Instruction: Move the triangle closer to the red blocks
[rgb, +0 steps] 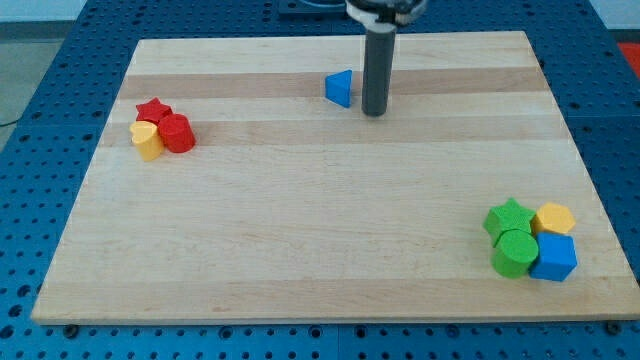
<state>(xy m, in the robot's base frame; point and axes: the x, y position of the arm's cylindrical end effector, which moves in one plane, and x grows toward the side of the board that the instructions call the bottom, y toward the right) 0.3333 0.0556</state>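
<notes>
My tip (375, 113), the end of a smooth dark rod with nothing to open or close, stands just right of the blue triangle (340, 88), apparently not touching. Far to its left cluster the red star (152, 109), red cylinder (177, 133) and yellow block (147, 141) on the pale wooden board (300, 240).

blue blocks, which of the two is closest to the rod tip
The blue triangle, near the view's top, sits just left of my tip. The blue cube lies far off at the view's bottom right.
</notes>
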